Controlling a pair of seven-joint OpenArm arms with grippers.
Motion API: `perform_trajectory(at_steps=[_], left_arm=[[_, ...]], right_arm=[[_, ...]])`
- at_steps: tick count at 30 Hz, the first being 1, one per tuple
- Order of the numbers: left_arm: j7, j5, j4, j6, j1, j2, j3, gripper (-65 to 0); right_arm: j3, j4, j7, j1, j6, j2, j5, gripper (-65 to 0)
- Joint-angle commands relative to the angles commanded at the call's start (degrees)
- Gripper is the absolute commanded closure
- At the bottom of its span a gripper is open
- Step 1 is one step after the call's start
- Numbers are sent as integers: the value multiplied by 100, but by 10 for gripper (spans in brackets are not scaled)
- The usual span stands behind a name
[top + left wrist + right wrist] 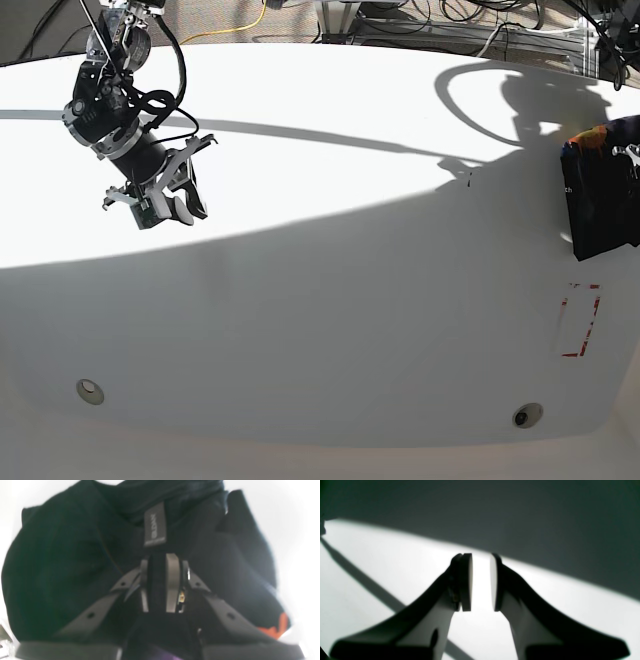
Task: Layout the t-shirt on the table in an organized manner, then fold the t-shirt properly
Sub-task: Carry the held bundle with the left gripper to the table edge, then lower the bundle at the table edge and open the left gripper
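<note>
Left gripper (162, 582): its two pads are open above the black cloth, holding nothing; in the left wrist view the fabric is showing through the open gap between them, just below the shirt's grey neck label (155, 525).
T-shirt (600, 205): it is lying bunched at the far right edge of the base view, on the table, with a bit of orange print (588, 138) showing at its top corner; in the left wrist view the black cloth is spreading all around the pads, and an orange patch is peeking out at the lower right.
Right gripper (170, 205): it is hovering over the left part of the table, well apart from the shirt; in the right wrist view its pads are standing released, with a clear bright gap between them and nothing in it.
Table (330, 280): the white top is lying half in sun and half in shade, a broad shadow line running across it under the right arm.
Red dashed rectangle (578, 320): it is sitting near the right edge, just below the shirt.
Metal discs (90, 390): one is lying at the lower left, the other at the lower right near the front edge.
Cables (480, 20): they are running along the floor beyond the far edge.
</note>
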Motion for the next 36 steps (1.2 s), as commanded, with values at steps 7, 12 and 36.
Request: perform_trajectory(at_steps=[7, 12, 36], left_arm=[[1204, 44, 703, 26, -53, 624, -826, -82], [1556, 378, 897, 255, -53, 1178, -1108, -82], [1565, 2084, 765, 501, 703, 2418, -1820, -82]], right_arm=[[-9, 0, 0, 79, 0, -26, 0, -117], [-9, 0, -132, 158, 0, -141, 0, -116], [44, 9, -316, 237, 0, -141, 0, -116]])
